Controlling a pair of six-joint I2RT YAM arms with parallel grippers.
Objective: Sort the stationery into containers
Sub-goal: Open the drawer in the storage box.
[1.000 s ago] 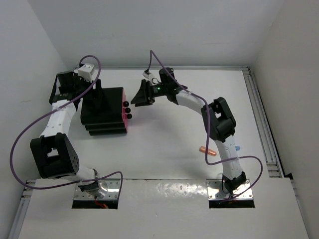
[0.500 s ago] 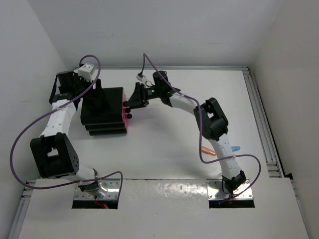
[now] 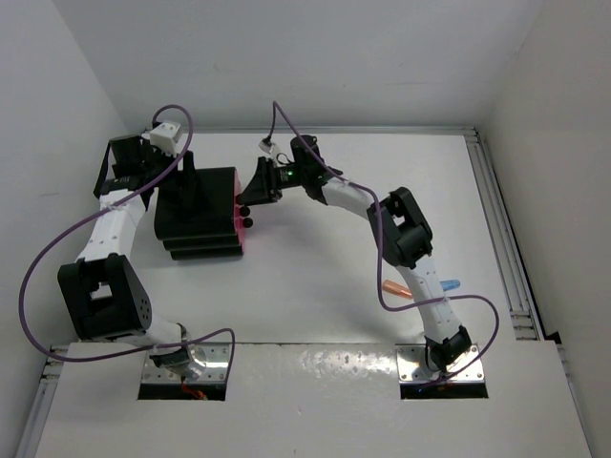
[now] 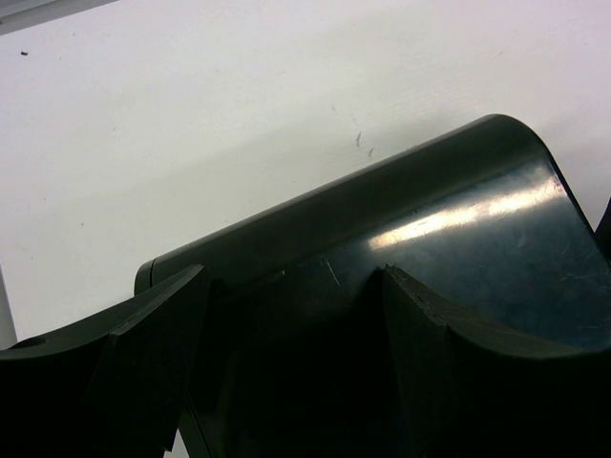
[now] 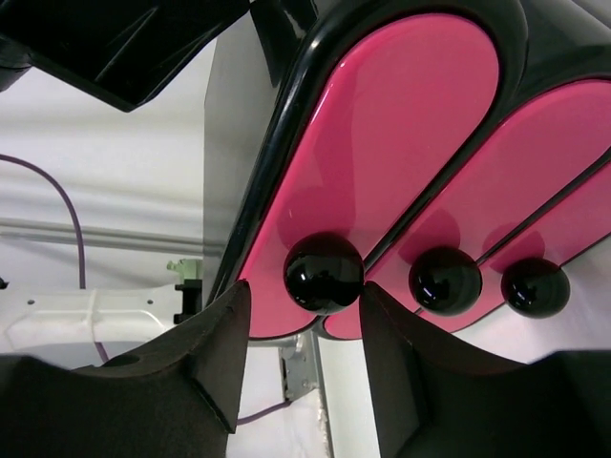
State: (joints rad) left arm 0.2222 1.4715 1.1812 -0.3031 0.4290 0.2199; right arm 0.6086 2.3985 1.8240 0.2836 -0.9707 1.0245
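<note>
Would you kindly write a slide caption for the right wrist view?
Right tool straddles one black knob of the pink drawers, not yet closed.

Robot lab cell — plain white walls (image 3: 315,57), white table (image 3: 305,277), two bolted arms (image 3: 110,229), purple cables (image 3: 23,286)

The left arm (image 3: 103,239) rises from its base, folds at a low elbow and reaches along the left side toward the far end of the counter, wrist turned right. The left gripper (image 3: 188,189) points down, its fingers (image 4: 143,372) spread wide. The right arm (image 3: 358,198) bends at a raised elbow and stretches far left. The right gripper (image 3: 250,197) points left, level, with its fingers (image 5: 191,382) parted.
</note>
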